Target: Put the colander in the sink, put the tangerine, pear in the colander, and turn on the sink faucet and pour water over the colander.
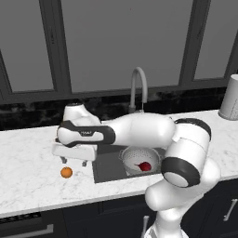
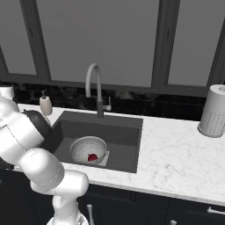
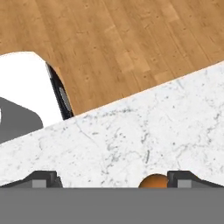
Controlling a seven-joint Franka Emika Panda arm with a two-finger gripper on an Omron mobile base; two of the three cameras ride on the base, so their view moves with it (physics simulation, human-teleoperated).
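Tangerine [image 1: 66,172] sits on the marble counter [image 1: 28,186] left of the sink [image 1: 108,168], just below and slightly left of the gripper [image 1: 73,161], not touching it; in the hand view it peeks up at the bottom edge [image 3: 154,181] right beside the right-hand fingertip [image 3: 186,179]. Gripper jaws are spread wide, holding nothing. Colander [image 2: 88,149] is in the sink basin with the pear [image 2: 92,157] inside it, and the faucet [image 2: 95,88] stands behind the basin with the soap dispenser [image 2: 45,104] to its left.
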